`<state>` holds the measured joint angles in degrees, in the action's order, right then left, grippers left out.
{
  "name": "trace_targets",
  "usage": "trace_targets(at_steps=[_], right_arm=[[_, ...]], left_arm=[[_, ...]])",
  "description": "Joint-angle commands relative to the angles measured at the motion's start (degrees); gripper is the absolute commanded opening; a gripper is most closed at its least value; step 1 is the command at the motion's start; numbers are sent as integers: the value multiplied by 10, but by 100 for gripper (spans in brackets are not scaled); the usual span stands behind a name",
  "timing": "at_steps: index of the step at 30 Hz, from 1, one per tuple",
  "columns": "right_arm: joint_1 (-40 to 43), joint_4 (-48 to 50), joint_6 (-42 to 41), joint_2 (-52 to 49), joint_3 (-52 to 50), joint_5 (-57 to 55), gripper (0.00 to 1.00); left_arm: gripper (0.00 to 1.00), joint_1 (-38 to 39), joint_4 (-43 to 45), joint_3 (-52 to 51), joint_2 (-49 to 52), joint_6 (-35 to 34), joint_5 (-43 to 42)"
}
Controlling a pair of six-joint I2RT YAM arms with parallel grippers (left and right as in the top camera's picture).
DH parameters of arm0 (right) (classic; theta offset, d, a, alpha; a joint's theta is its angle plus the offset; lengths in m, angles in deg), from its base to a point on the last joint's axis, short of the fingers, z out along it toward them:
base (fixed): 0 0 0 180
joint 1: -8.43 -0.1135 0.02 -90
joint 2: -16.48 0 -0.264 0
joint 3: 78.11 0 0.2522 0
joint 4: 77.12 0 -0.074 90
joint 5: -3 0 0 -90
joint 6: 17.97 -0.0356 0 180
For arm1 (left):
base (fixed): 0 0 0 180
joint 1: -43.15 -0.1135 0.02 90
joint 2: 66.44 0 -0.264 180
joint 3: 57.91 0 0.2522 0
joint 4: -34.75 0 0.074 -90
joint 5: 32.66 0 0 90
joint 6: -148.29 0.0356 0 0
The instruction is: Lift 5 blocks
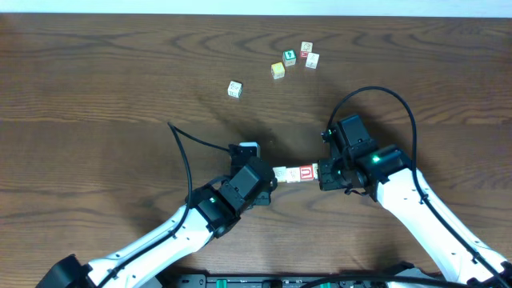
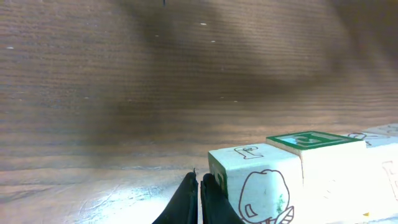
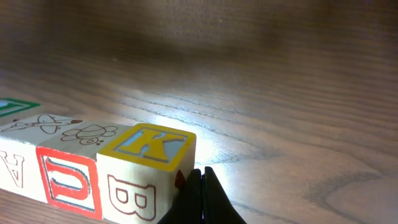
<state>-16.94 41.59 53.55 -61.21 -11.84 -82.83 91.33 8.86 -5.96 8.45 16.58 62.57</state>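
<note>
Both sets of fingers look pinched fully together to me. The left gripper (image 2: pixel 199 198) butts against one end of the row of blocks (image 1: pixel 296 173) and the right gripper (image 3: pixel 202 190) against the other (that end cube (image 3: pixel 146 168) reads K on top, B on its side). Next along is a red-framed U. The row spans the gap between them, over the middle of the table (image 1: pixel 96 96).

The overhead view is evenly lit and sharp, with only soft, faint shadows on the brown surface (image 1: pixel 96 80). In both wrist views a bright white glare lies on the near wood, while the far part is dim and blurred, perhaps from shadow.
</note>
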Motion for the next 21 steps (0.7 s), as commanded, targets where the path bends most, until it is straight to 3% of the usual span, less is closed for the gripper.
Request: trace_targets(at_steps=[1,21], right_arm=[[-32,12,-2,10,27,137,1],[-32,-22,-2,10,64,126,1]], left_arm=[[7,16,22,57,-18,13,-72],[7,15,14,71,-45,28,-72]])
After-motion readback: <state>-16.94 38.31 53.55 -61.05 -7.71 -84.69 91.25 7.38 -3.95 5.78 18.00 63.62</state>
